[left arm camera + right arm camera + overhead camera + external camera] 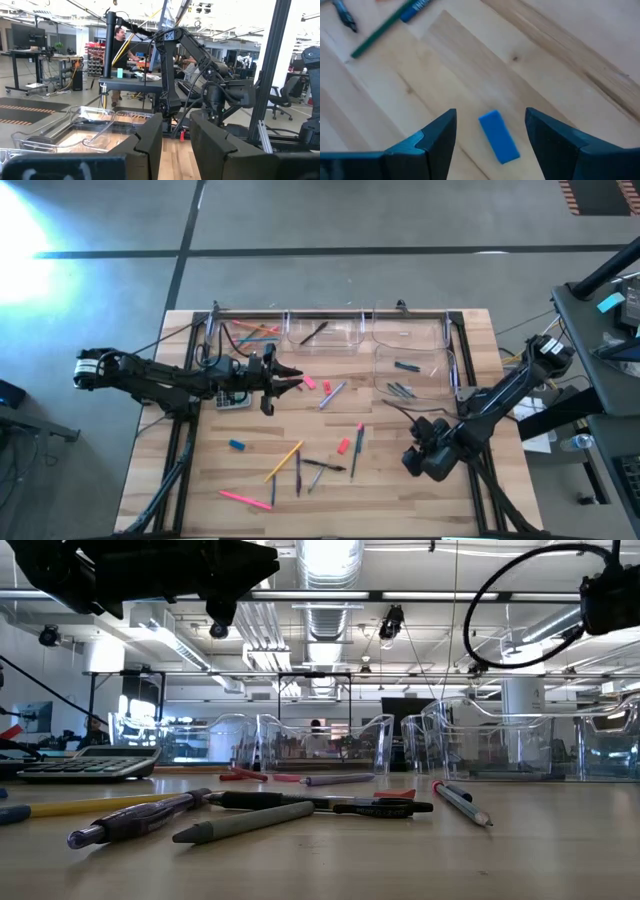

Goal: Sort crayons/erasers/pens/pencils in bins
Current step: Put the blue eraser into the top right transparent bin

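My right gripper (490, 113) (425, 457) points down over the table's near right part, open. Its fingers stand on either side of a blue eraser (498, 137) that lies flat on the wood, touching nothing. My left gripper (295, 378) (175, 120) hangs still above the table's middle left, pointing about level, open by a narrow gap with nothing seen in it. Pencils (283, 462), pens (325, 466) and erasers (343, 445) lie scattered on the near half. Clear bins (322, 332) line the far edge; another bin (415, 375) sits right of centre.
A grey calculator (235, 396) lies under the left arm. A green pencil (380, 30) lies to the left of the blue eraser. Another blue eraser (237, 445) is at the near left and two pink ones (309, 383) beside the left gripper. Black frame rails (330, 311) border the table.
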Action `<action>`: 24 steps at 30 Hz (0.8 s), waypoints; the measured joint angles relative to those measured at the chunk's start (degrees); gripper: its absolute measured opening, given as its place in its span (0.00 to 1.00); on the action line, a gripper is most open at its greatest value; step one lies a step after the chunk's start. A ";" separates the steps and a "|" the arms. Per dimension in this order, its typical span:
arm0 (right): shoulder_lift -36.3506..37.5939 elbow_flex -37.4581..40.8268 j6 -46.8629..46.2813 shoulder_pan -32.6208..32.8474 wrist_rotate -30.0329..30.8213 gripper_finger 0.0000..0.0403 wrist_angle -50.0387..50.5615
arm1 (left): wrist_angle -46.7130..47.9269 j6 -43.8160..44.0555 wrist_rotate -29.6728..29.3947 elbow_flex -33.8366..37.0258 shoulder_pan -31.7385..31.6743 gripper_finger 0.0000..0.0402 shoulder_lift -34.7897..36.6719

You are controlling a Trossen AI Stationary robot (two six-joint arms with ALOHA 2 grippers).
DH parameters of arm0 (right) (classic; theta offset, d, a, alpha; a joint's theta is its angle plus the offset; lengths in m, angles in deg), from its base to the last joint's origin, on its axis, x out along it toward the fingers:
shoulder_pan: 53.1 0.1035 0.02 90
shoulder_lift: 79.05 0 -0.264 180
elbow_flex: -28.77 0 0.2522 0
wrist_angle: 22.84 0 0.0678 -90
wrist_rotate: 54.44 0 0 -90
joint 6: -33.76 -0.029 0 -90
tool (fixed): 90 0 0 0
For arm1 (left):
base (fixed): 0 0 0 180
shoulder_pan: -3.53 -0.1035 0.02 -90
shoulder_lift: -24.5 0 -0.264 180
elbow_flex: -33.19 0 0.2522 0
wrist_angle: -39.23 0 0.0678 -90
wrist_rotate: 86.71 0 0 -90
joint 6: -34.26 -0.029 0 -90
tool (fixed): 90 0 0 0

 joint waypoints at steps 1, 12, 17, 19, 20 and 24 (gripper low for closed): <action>0.00 -0.24 -0.51 0.39 0.60 0.55 0.02 | 0.00 0.01 0.00 0.00 0.01 0.21 0.02; -4.20 -3.36 -4.03 3.90 2.93 0.55 -0.92 | -0.02 0.01 0.81 0.06 0.00 0.21 0.01; -10.63 -7.96 -2.52 4.00 2.09 0.55 -0.76 | 0.00 0.07 1.18 0.14 0.00 0.21 0.00; -12.88 -10.35 -0.92 4.00 2.03 0.55 -0.38 | 0.01 0.26 1.19 0.25 0.09 0.21 0.00; -13.94 -11.70 -0.48 4.00 2.02 0.55 0.38 | 0.02 0.77 1.20 0.32 0.17 0.21 0.00; -17.98 -17.68 -2.27 4.00 4.40 0.55 11.07 | -1.09 1.56 1.22 0.35 0.26 0.21 0.07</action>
